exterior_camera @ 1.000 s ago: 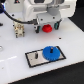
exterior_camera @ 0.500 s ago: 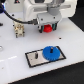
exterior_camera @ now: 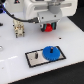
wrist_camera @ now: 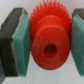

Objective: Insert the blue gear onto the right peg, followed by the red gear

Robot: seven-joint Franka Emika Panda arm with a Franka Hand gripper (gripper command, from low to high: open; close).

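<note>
The blue gear (exterior_camera: 50, 53) lies flat on the exterior view's right side of the grey black-bordered plate (exterior_camera: 33, 58); the right peg sticks up through its centre hole. The plate's other pin (exterior_camera: 39, 54) stands as a thin dark upright pin to the exterior view's left of the gear. My gripper (exterior_camera: 48, 27) hangs above the table behind the plate, shut on the red gear (exterior_camera: 48, 28). In the wrist view the red gear (wrist_camera: 49, 37) fills the centre, clamped between the two teal pads (wrist_camera: 22, 42), its centre hole facing the camera.
A metal fixture with cables (exterior_camera: 19, 29) stands on the white table (exterior_camera: 15, 67) at the exterior view's left, behind the plate. A small dark object (exterior_camera: 1, 48) lies at the left edge.
The gripper holding the red gear has shifted slightly between frames. The blue gear and plate have not moved.
</note>
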